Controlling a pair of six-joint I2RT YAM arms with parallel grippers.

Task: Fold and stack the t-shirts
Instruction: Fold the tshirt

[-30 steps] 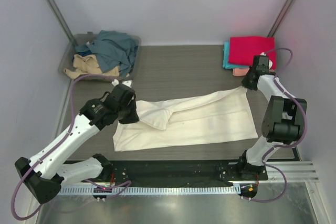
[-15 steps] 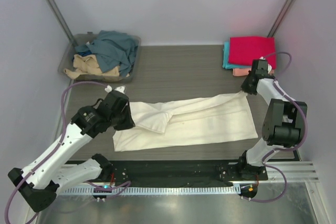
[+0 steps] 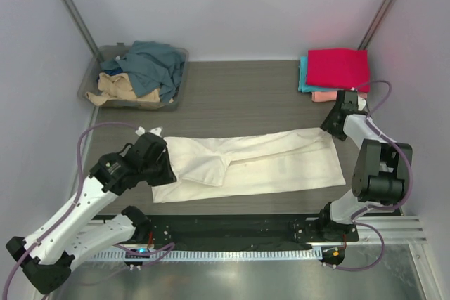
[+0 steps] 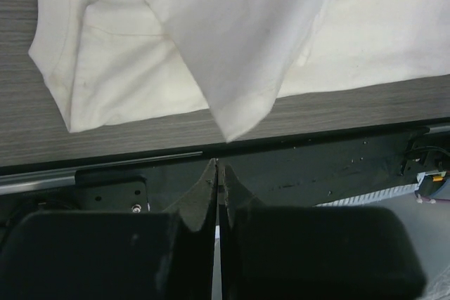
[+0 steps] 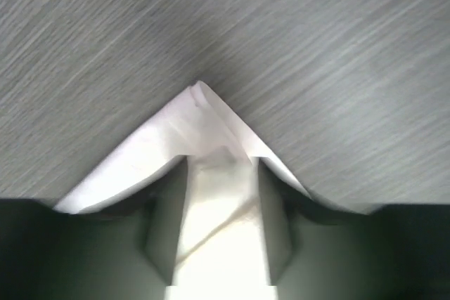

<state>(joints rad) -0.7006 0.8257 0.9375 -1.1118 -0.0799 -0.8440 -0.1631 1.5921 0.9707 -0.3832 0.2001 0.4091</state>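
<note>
A large cream t-shirt (image 3: 260,163) lies stretched in a long band across the table, folded lengthwise. My left gripper (image 3: 160,159) is at its left end. In the left wrist view the jaws (image 4: 217,164) are shut, and a flap of the cream t-shirt (image 4: 246,33) runs down to a point at the fingertips. My right gripper (image 3: 332,117) is at the shirt's far right corner. Its jaws (image 5: 222,163) stand slightly apart, and the corner (image 5: 204,121) lies loose between them on the table. Folded t-shirts are stacked at the back right, with magenta-red (image 3: 337,68) on top of teal (image 3: 303,75) and salmon-pink (image 3: 322,95).
A clear plastic bin (image 3: 105,53) at the back left holds crumpled slate-blue (image 3: 151,64) and tan (image 3: 119,88) shirts. Grey walls close in both sides. The black rail (image 3: 232,226) with the arm bases runs along the near edge.
My left gripper moved left and nearer, leaving the shirt's left end flat on the table. The right jaws parted a little at the far right corner.
</note>
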